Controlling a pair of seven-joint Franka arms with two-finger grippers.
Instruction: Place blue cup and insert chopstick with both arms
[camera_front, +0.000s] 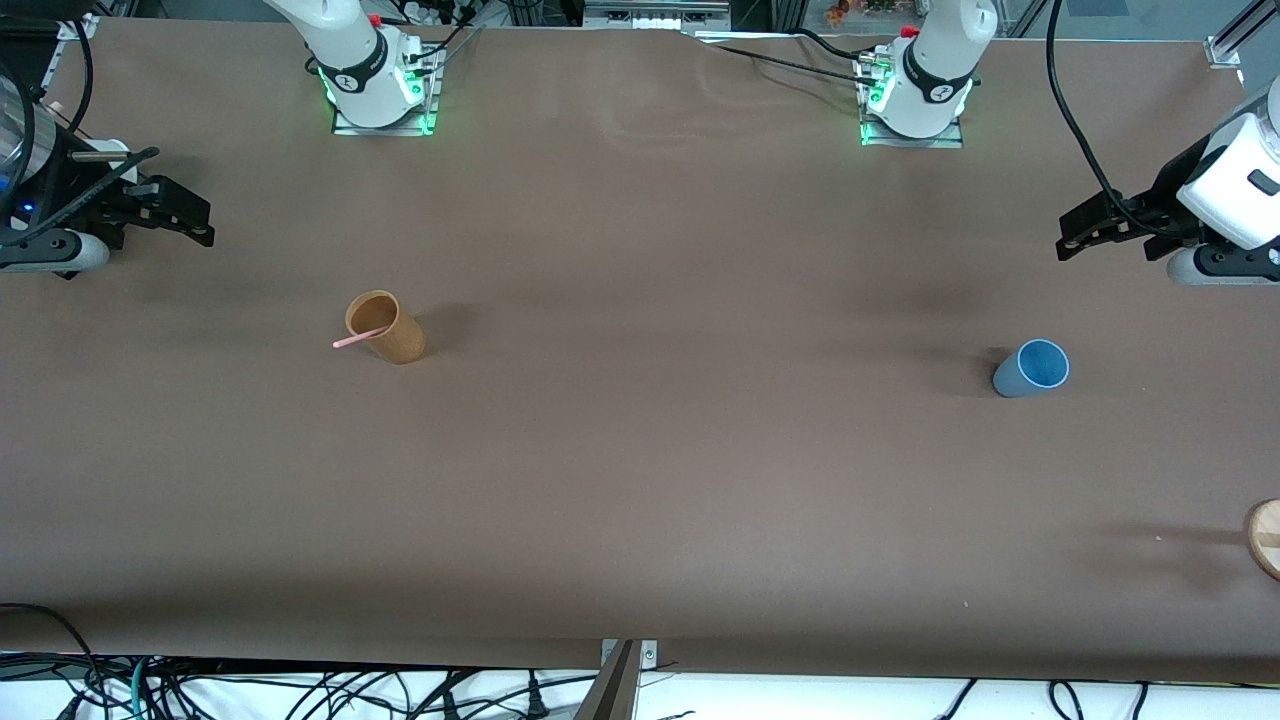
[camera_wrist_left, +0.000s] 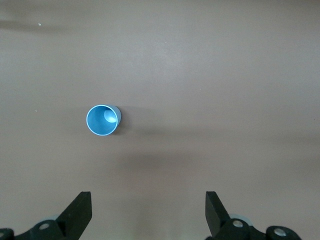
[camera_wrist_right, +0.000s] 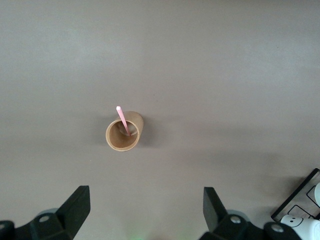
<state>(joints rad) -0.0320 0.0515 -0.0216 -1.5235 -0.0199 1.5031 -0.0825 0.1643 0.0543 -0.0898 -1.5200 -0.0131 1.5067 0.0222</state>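
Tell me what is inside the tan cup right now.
The tan cup holds the pink chopstick, which leans against the rim with its upper end sticking out. The lower end and the cup's bottom are visible in the right wrist view.

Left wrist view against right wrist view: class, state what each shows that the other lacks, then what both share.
Only the left wrist view shows the blue cup, upright and empty, with the left gripper open. Only the right wrist view shows the tan cup holding the chopstick, which leans out over its rim, with the right gripper open. Both show the brown table from above.
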